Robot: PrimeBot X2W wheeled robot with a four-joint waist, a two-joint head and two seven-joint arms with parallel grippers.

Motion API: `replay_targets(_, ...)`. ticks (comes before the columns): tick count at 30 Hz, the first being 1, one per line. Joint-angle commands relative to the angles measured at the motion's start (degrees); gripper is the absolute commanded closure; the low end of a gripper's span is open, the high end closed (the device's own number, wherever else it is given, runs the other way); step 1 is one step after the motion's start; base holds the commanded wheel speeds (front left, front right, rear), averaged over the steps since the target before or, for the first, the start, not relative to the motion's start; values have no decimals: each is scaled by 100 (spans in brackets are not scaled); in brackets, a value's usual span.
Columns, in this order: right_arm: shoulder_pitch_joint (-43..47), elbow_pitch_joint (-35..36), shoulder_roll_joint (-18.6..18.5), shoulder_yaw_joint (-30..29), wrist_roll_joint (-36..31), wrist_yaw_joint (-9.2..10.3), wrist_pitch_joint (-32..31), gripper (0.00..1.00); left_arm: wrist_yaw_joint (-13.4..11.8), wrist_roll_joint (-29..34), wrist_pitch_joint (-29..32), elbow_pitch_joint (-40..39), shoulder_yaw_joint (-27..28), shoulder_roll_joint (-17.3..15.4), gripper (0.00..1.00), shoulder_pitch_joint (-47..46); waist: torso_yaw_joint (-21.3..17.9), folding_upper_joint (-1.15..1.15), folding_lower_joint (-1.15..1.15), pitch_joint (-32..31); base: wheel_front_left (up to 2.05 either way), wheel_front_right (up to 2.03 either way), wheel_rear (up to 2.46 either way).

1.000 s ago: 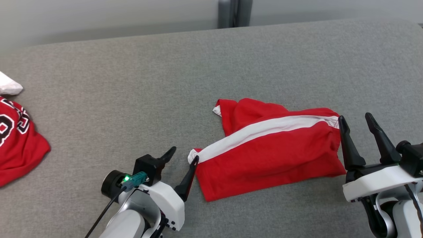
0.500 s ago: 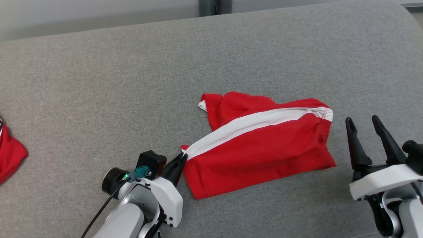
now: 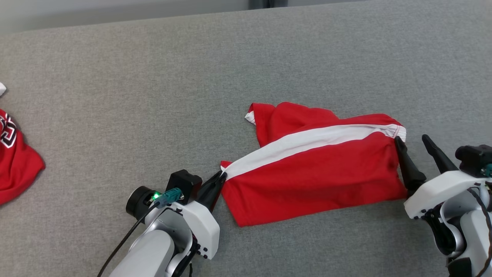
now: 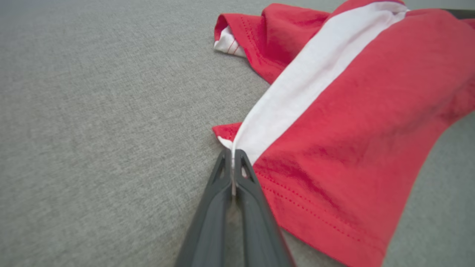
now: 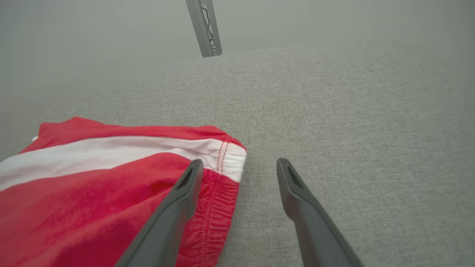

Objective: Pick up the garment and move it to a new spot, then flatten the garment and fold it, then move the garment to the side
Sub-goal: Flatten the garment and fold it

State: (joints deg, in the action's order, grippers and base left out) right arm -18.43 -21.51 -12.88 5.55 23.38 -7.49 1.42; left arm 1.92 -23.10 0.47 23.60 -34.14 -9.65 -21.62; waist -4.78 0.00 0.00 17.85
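Left pincer: closed tight, its two fingers pressed together on the near-left corner of the garment, where the white stripe meets the hem.
Right pincer: wide open and holding nothing. Its inner finger lies over the garment's right end and its outer finger stands over bare bench. Whether the inner finger touches the cloth cannot be told.
Garment: red shorts with one white stripe, lying on the grey cloth-covered bench between the two pincers. The far-left part is bunched and turned over.
Long axis: runs across the robot's front from left to right and slants a little. The pinched left corner is nearer the robot and the waistband end is farther.
Bearing: the cloth extends rightward and away from the left pincer. It lies to the left of the right pincer, at the fingertips.
Nearer arm: each arm attends one end. The left arm already grips its end, and the right arm appears ready to close on the other.
Judged need: the right pincer should shift slightly leftward so that both fingers bracket the waistband before it closes.
Left wrist view: shows the pinch at the left pincer, the stitched hem, and the pale inside of the turned leg opening on the garment.
Right wrist view: shows the gathered elastic waistband lying by the inner finger of the right pincer, and a grey post beyond the bench's far edge.
Head view: shows both ends of the garment at once, and a second red garment with lettering at the bench's far left, well apart.
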Motion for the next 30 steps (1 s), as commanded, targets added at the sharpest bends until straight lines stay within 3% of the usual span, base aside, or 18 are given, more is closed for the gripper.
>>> replay_targets(1,-201,-246,-65,95,137,-1,48,0,23,20,-47,44,-13,-1,100,-114,64,0,0,20,0,0,0)
replay_targets(9,-588,-827,-206,595,542,-1,145,0,28,36,-135,100,-69,10,100,-151,155,0,0,43,0,0,0)
replay_targets(10,-630,-881,-232,661,612,-1,163,22,24,30,-143,106,-71,2,100,-146,156,0,0,48,0,0,0)
replay_targets(12,-720,-966,-273,805,714,-1,228,100,38,0,-128,122,-79,-12,100,-141,158,0,0,57,0,0,0)
replay_targets(17,-854,-1097,-373,1103,978,-1,419,100,32,-23,-208,120,-70,-51,100,-166,173,0,0,65,0,0,0)
replay_targets(30,-989,-614,-715,1270,1201,-1,1146,100,-359,-108,-819,-616,363,-79,100,-350,124,0,0,-301,0,0,0)
